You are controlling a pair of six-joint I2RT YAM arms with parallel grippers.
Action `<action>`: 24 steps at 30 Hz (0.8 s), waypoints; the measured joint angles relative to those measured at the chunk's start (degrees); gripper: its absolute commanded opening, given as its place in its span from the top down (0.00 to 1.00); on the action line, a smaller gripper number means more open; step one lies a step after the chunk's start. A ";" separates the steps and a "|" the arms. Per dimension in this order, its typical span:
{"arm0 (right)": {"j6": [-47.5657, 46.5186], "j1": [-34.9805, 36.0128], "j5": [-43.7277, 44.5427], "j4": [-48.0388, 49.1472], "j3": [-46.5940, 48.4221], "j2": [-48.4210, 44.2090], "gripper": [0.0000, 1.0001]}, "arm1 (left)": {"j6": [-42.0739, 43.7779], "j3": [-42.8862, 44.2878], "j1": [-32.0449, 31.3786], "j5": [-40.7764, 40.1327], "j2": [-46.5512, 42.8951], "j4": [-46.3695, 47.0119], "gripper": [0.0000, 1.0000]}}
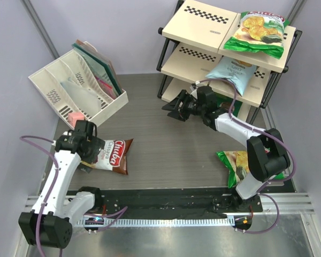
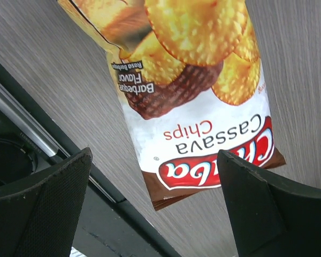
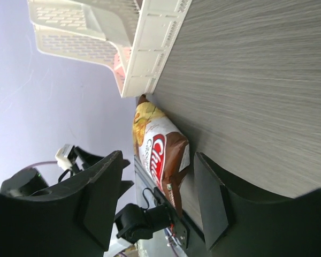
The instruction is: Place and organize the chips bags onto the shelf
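The dark brown Chuba chips bag [image 1: 115, 155] [image 2: 192, 107] lies flat on the table at the left. My left gripper [image 1: 92, 154] [image 2: 155, 160] hovers over it, open wide, with the bag's logo end showing between the fingers and nothing gripped. On the shelf [image 1: 200, 24], a green bag [image 1: 259, 32] rests on the top board and a light blue bag [image 1: 232, 72] on the middle board. Another green bag [image 1: 232, 163] lies on the table by the right arm's base. My right gripper [image 1: 174, 107] [image 3: 158, 160] is open and empty in front of the shelf's lower tiers, facing the distant brown bag [image 3: 159, 144].
A white slotted organizer [image 1: 77, 88] [image 3: 144, 48] holding folders stands at the back left, with a pink block [image 1: 75, 116] at its front. The black rail [image 2: 53, 155] runs along the table's near edge, close to the brown bag.
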 measured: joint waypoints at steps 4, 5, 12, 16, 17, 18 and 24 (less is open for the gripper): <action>1.64 1.97 -0.83 2.14 -0.15 0.02 0.40 | 0.22 0.00 2.36 -0.13 1.27 0.02 0.02; 1.99 2.45 -1.16 2.49 -0.15 0.11 0.40 | 0.24 0.00 2.93 -0.13 1.44 0.00 0.02; 4.42 5.55 -4.63 5.03 -0.07 2.97 0.42 | 1.11 -0.59 9.62 -0.20 1.49 -0.39 0.02; 5.38 7.08 -6.82 5.46 1.44 6.47 0.42 | 2.10 -1.95 13.11 -0.20 0.48 -0.61 0.03; 5.51 7.43 -7.19 5.49 1.92 7.19 0.42 | 2.34 -2.38 13.44 -0.20 0.46 -0.59 0.03; 5.64 7.69 -7.52 5.49 2.43 7.76 0.42 | 2.58 -2.84 13.64 -0.17 0.46 -0.59 0.03; 6.88 8.55 -9.29 6.80 4.55 8.61 0.42 | 3.58 -5.88 13.73 0.00 0.48 1.16 0.05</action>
